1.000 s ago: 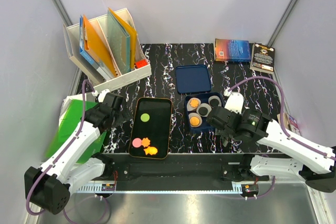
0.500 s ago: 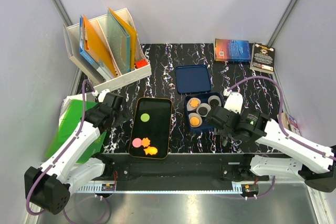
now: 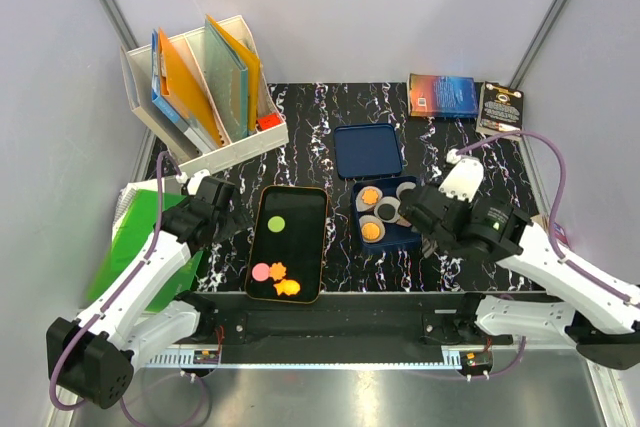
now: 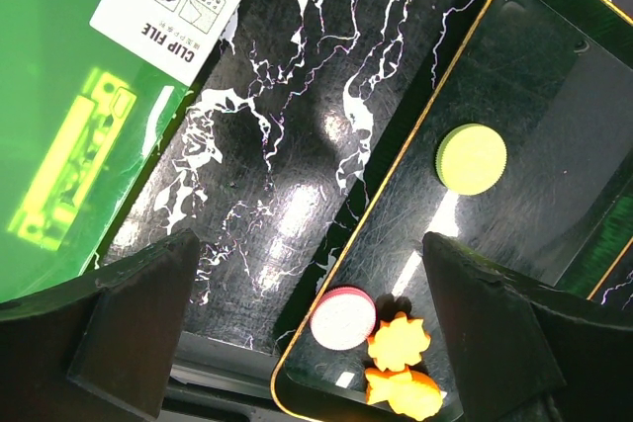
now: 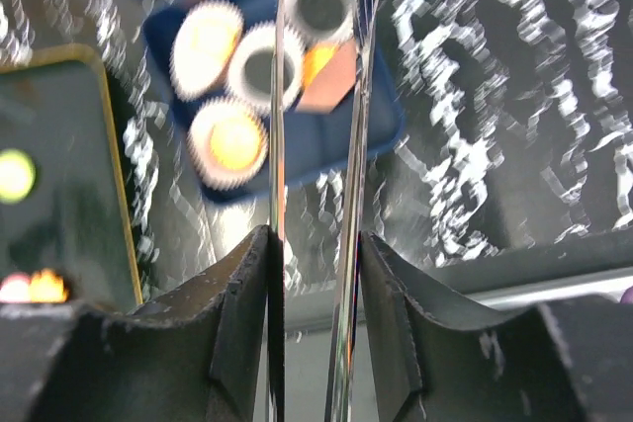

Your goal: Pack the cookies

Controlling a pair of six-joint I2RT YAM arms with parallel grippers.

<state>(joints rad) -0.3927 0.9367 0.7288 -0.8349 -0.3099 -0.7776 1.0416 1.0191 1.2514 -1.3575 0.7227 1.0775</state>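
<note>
Along the far edge of the black marbled bench [image 3: 320, 117] stand a white file rack [image 3: 240, 152] stuffed with folders, a flat blue lid [image 3: 368, 150] and two dark books [image 3: 442, 95]. A green plastic clip file [image 4: 59, 96] lies off the left side.

In the middle sits a black tray with a gold rim [image 3: 305, 237]. It holds a green round cookie [image 4: 471, 158], with a pink round cookie [image 4: 342, 317] and two orange cookies, one star-edged and one fish-shaped, clustered at its near end. Just beside the tray, a blue box [image 3: 395, 239] holds four white frilled paper liners [image 3: 407, 190]. Two of them carry orange cookies [image 3: 372, 231].

The right wrist view is smeared. An orange patch shows between the blades over the box, and I cannot tell whether it is pinched or lying there.

The left pincer [image 4: 312, 244] hangs spread wide and empty over the tray's left rim. The right pincer [image 5: 316, 244] reaches toward the box's right side, grasping thin metal tongs [image 5: 279, 96] that point over the liners.
</note>
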